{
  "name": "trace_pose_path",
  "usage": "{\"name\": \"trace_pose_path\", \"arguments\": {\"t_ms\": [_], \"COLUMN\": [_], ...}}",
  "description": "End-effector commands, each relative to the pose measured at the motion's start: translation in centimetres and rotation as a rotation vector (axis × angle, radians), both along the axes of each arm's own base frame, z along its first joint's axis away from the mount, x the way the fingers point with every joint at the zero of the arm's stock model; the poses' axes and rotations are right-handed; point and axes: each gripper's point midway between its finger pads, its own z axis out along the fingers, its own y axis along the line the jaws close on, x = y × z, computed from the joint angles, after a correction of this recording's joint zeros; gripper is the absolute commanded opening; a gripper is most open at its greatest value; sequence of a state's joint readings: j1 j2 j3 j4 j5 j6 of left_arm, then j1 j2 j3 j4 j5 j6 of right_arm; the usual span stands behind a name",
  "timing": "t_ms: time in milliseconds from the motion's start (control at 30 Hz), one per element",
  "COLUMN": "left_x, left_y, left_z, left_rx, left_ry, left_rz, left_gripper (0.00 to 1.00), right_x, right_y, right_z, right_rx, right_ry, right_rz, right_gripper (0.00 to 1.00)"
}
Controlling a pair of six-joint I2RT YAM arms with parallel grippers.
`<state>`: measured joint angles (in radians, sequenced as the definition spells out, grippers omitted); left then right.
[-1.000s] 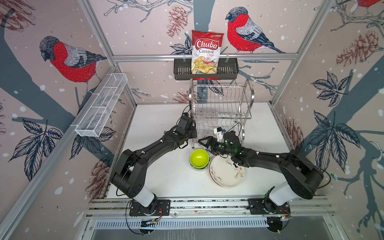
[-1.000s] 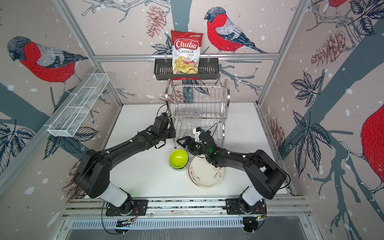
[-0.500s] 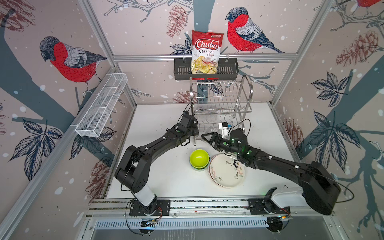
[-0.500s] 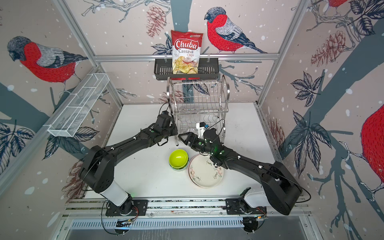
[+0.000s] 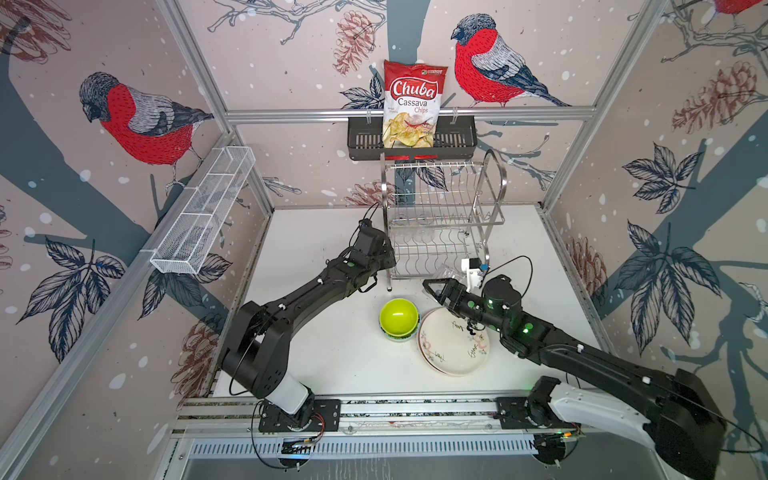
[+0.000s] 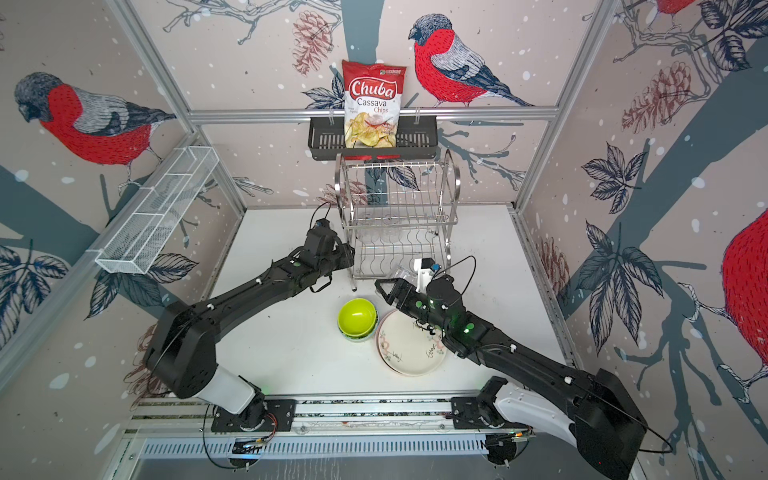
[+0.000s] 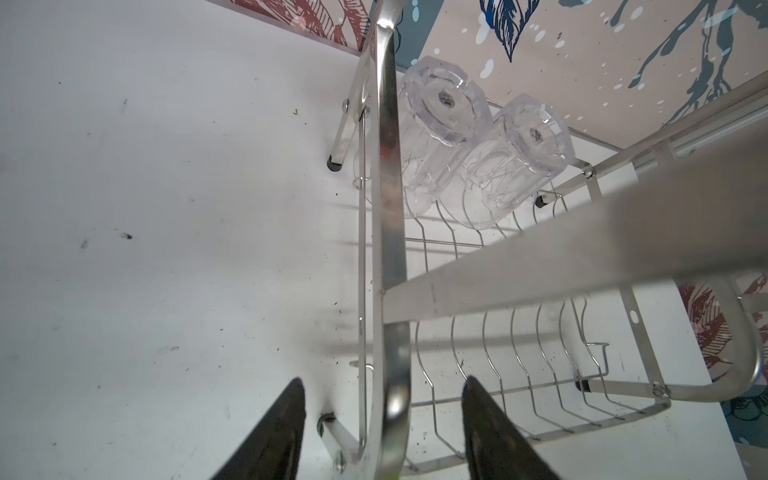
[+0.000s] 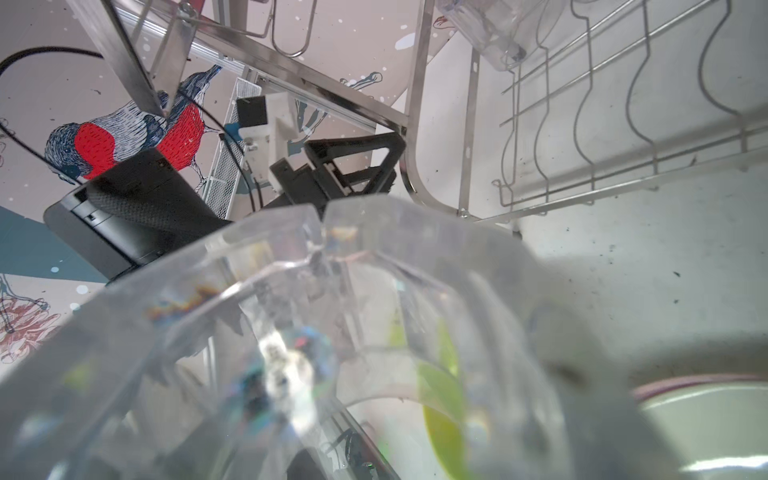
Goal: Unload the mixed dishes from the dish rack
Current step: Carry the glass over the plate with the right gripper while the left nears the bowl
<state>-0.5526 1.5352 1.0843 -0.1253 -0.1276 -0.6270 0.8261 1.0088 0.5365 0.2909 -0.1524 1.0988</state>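
The dish rack [image 5: 494, 183] [image 6: 449, 187] stands at the back of the table. Two clear tumblers [image 7: 440, 124] [image 7: 515, 158] lie on its lower tier. My left gripper [image 5: 388, 253] [image 7: 382, 380] is open, its fingers either side of the rack's left end-frame tube without touching it. My right gripper [image 5: 440, 282] [image 6: 392, 284] is shut on a third clear tumbler [image 5: 449, 272] [image 8: 332, 332] just in front of the rack; the tumbler hides the jaws in the right wrist view. A lime bowl [image 5: 398, 316] and a cream doodled plate [image 5: 453, 340] rest on the table, each on top of others.
A chips bag [image 5: 413, 104] stands in a black slotted basket [image 5: 365, 141] on the back rail above the rack. A long white wire-mesh tray [image 5: 203, 212] hangs on the left wall. Both arms stretch in from the front rail toward the rack.
My left jaws have opened off the rack's end-frame tube, which they gripped before. The rack, tilted a second ago, stands upright. My right arm has drawn back and up, still holding the tumbler.
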Motion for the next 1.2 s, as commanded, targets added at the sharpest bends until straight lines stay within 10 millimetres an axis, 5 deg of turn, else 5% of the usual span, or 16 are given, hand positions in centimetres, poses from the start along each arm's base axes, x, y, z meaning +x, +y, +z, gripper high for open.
{"name": "trace_pose_path", "arguments": {"t_ms": [0, 267, 600, 1167], "left_x": [-1.3, -4.9, -9.3, -16.2], "left_y": [1.0, 3.3, 4.9, -1.9], "left_z": [-0.1, -0.3, -0.8, 2.2], "left_rx": [0.014, 0.020, 0.030, 0.040], "left_ry": [0.011, 0.034, 0.060, -0.040], "left_rz": [0.013, 0.029, 0.009, -0.235], "left_gripper": [0.64, 0.72, 0.71, 0.68], "right_x": [0.2, -0.2, -0.2, 0.3], "right_y": [-0.5, -0.6, -0.4, -0.1], "right_z": [0.4, -0.4, -1.4, -2.4], "right_rx": [0.017, 0.018, 0.032, 0.053], "right_ry": [-0.013, 0.004, 0.039, 0.080], "right_rz": [-0.033, -0.037, -0.042, -0.058], "right_gripper": [0.47, 0.47, 0.46, 0.46]}}
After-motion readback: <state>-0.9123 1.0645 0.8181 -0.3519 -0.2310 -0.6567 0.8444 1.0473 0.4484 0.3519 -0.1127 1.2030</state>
